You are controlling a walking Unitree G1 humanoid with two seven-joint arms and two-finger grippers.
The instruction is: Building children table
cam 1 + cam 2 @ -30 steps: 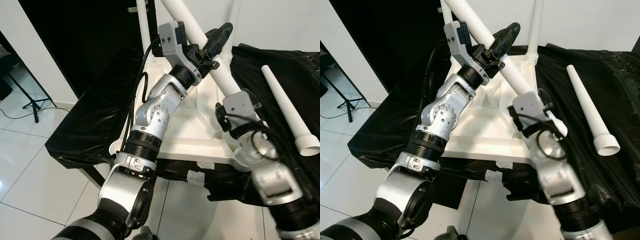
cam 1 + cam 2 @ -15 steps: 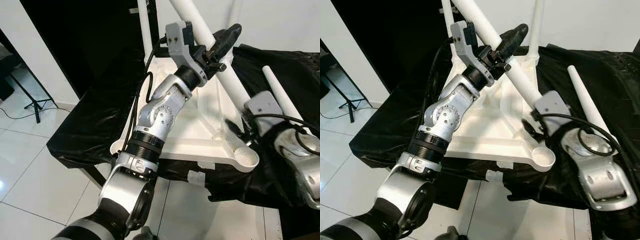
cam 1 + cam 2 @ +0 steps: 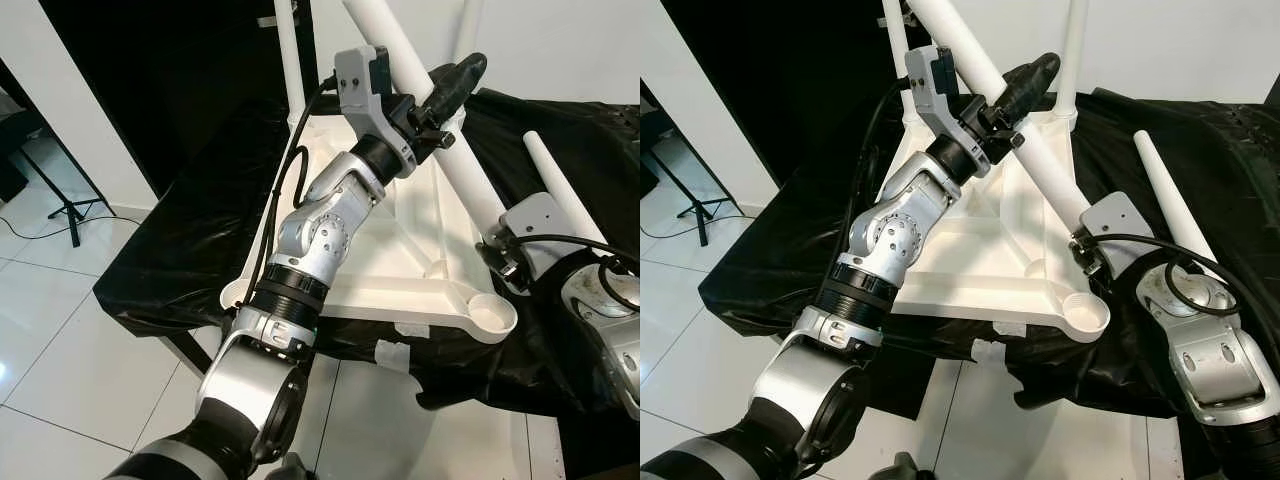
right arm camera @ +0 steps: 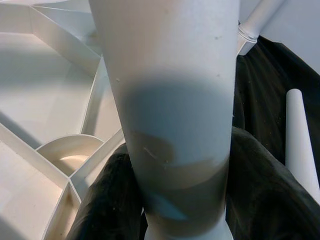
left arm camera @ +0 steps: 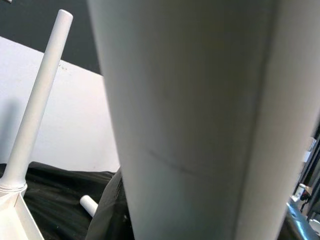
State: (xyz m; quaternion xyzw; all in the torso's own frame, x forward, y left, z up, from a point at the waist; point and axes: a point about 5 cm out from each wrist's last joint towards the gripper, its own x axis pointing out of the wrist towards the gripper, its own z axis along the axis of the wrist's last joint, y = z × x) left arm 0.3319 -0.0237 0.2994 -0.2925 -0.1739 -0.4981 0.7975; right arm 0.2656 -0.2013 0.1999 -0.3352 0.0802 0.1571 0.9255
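The white table top [image 3: 400, 262] lies upside down on a black-draped surface, with two white legs [image 3: 289, 50] standing upright at its far corners. A third white leg [image 3: 470, 175] slants over it. My left gripper [image 3: 440, 95] is shut on this leg's upper part. My right gripper [image 3: 493, 242] is shut on its lower end, just above and behind the round socket [image 3: 492, 316] at the near right corner. In the right wrist view, black fingers [image 4: 107, 200] hug the leg [image 4: 175, 100] with the table top's ribs beside it.
A loose white leg [image 3: 552, 185] lies on the black cloth [image 3: 170, 240] to the right of the table top. White tape strips [image 3: 392, 352] stick to the cloth's front edge. Tiled floor and a black stand [image 3: 60, 205] are at the left.
My right arm swung off the near right corner toward the right, uncovering the socket. The gripper slid down the slanted leg to its lower end. The left gripper shifted slightly to the right.
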